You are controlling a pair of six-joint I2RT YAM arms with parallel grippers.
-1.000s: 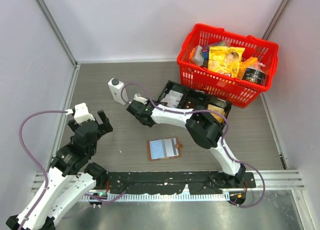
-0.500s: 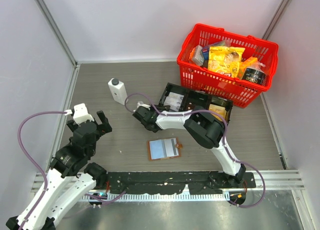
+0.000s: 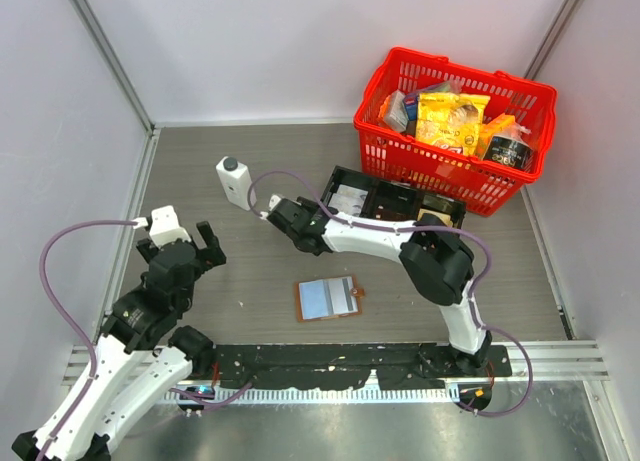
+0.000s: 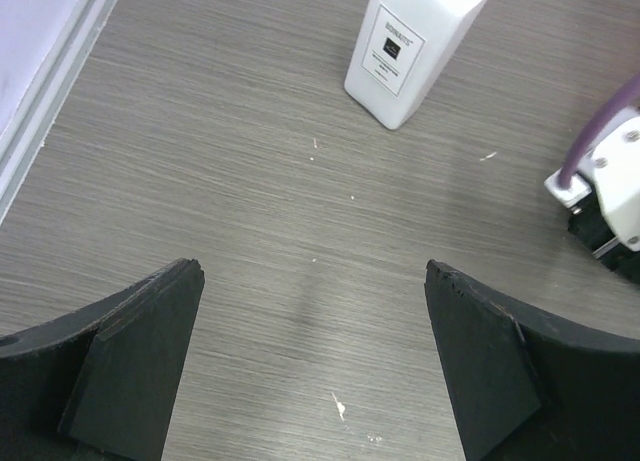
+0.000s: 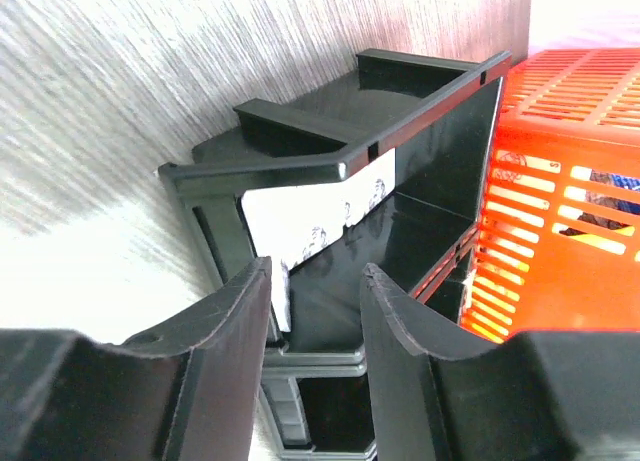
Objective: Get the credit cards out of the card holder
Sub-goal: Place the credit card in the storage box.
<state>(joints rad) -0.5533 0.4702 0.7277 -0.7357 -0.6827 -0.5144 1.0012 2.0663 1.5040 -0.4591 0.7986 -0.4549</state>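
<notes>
The card holder (image 3: 328, 299) lies open and flat on the table in the top view, brown with a pale blue inner face and a small tab on its right. A whitish printed card (image 3: 347, 197) (image 5: 300, 216) leans in the left compartment of the black tray (image 3: 392, 193) (image 5: 330, 166). My right gripper (image 3: 303, 219) (image 5: 315, 269) hovers at the tray's left end, open, with nothing between its fingers. My left gripper (image 3: 180, 241) (image 4: 312, 271) is wide open over bare table, well left of the card holder.
A white bottle (image 3: 235, 181) (image 4: 415, 46) stands just left of the right gripper. Behind the tray, a red basket (image 3: 400, 161) (image 5: 560, 181) full of packets fills the back right. Walls close in the table on the left, back and right.
My right arm's elbow has swung right and its gripper has shifted away from the white bottle toward the tray. The left arm and the card holder have not moved.
</notes>
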